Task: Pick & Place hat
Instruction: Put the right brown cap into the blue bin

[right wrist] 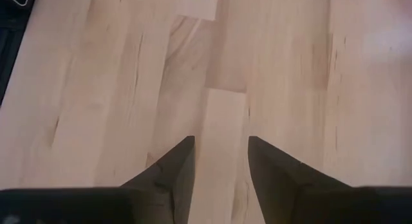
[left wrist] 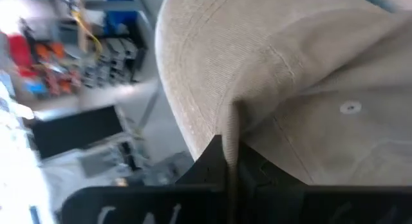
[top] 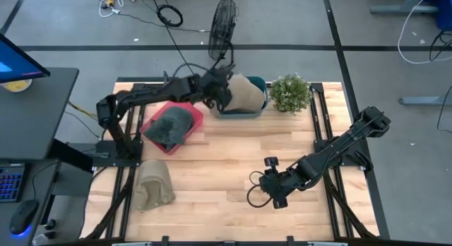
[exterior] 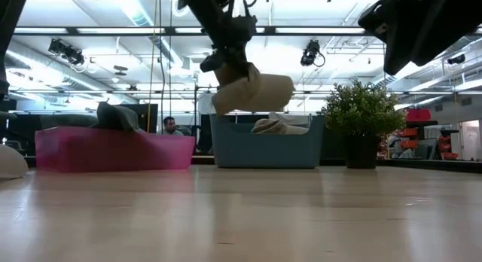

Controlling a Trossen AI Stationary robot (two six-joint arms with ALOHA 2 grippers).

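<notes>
Pinching a fold of the tan hat point(top: 246, 95), left gripper point(top: 220, 90) hangs it clear above the blue bin point(top: 240, 112) directly beneath, likely for dropping in. Right gripper point(top: 274, 191) idles well apart, fingers spread.

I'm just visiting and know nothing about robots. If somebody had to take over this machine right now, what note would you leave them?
Left gripper: shut on a beige hat, holding it in the air just above the blue bin.
Right gripper: open and empty, waiting over bare wood at the front of the table.
Done: one beige hat already lies in the blue bin.
Left: lower and release the held hat into the bin. A grey hat sits in the pink bin, and another beige hat lies on the table's front left; both may still need moving.
</notes>
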